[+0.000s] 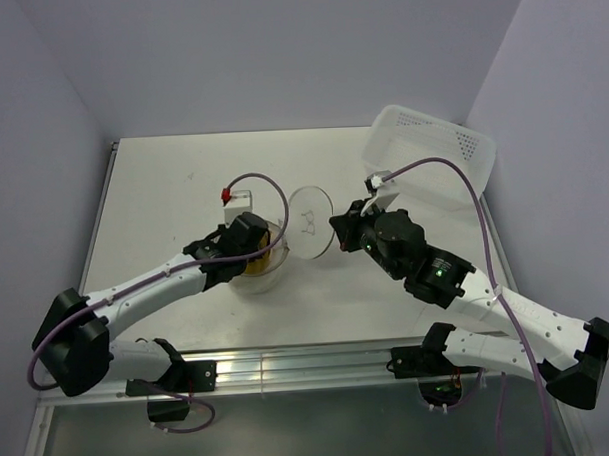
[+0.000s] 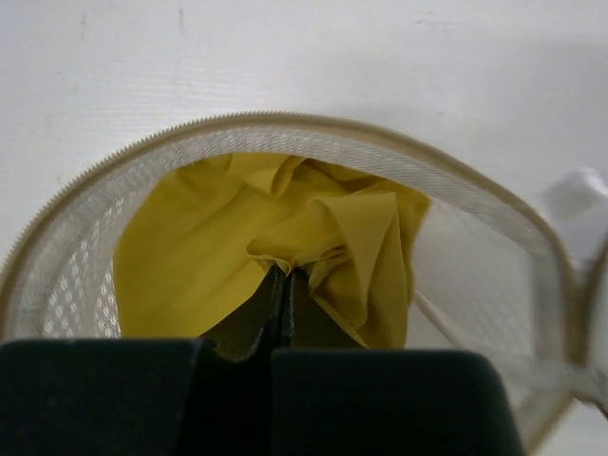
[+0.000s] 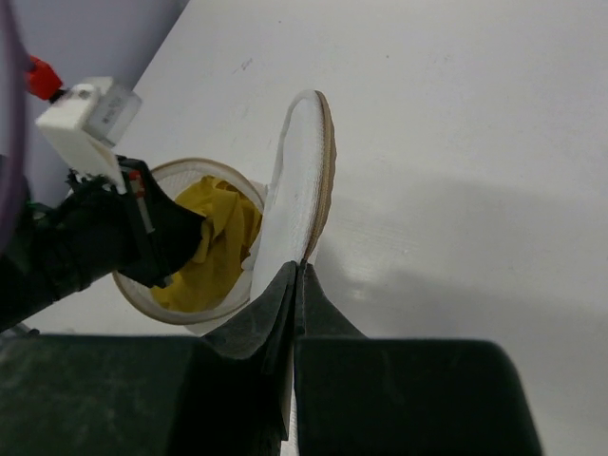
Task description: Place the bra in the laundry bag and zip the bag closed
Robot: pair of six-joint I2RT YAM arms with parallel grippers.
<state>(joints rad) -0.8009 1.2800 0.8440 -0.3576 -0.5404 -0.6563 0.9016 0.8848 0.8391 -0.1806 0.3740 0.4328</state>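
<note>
Left jaws pinch bra (image 2: 209, 247); right jaws clamp laundry bag (image 2: 76, 266) lid (image 3: 302, 180), at its 2 o'clock.
Retracting closed, I'd drag bra out.

On my feed the laundry bag (image 1: 274, 257) sat near the middle of the surface (image 1: 173, 183), mouth up, with the bra (image 2: 209, 247) bunched inside it. My left claw (image 2: 285, 274) reached down into that mouth, its tips pinched together on a fold of the bra. Just right of the bag its flap lid (image 1: 310, 223) stood on edge, my right claw (image 3: 298, 269) nipping its right rim. A plastic basket (image 1: 437, 153) lay in the far right corner, well apart from the bag.
</note>
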